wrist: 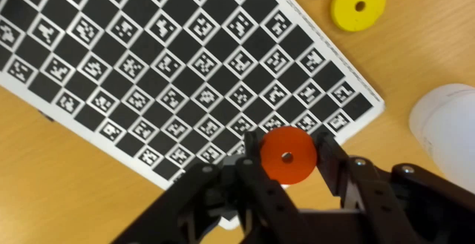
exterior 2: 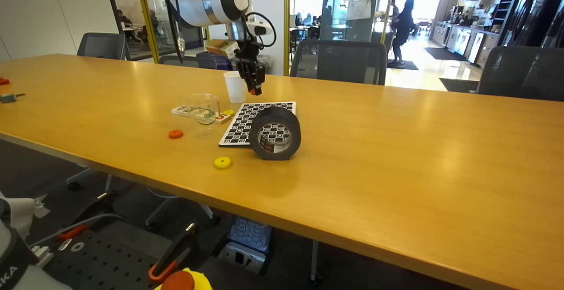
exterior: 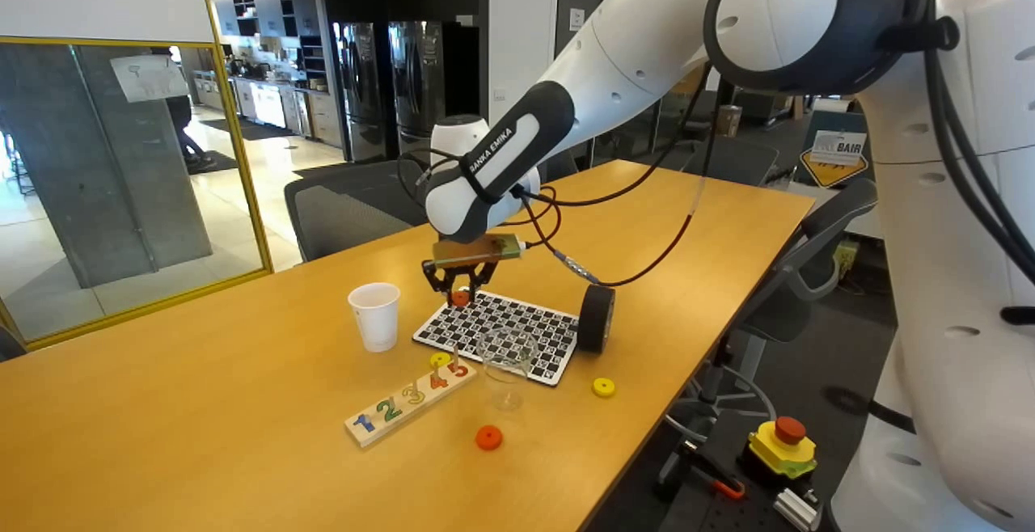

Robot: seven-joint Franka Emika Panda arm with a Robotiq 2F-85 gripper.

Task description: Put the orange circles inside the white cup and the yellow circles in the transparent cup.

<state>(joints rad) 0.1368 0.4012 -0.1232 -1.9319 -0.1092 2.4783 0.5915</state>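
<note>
My gripper (exterior: 462, 301) is shut on an orange disc (wrist: 291, 173), held between the fingertips above the end of the checkered board near the white cup. The white cup (exterior: 377, 322) stands upright beside the gripper; its side shows in the wrist view (wrist: 451, 136). The transparent cup (exterior: 507, 362) stands upright nearer the front, out of the wrist view. Another orange disc (exterior: 488, 437) lies on the table near it. One yellow disc (exterior: 603, 387) lies near the table edge. Another yellow disc (wrist: 347, 14) lies by the number board. The white cup's bottom inside is hidden.
The checkered board (exterior: 485, 314) lies flat under the gripper. A dark tape roll (exterior 2: 275, 149) stands on its edge at the board's end. A wooden number board (exterior: 412, 403) with pegs lies between the cups. A red-orange object (exterior 2: 3, 81) lies at the far table side.
</note>
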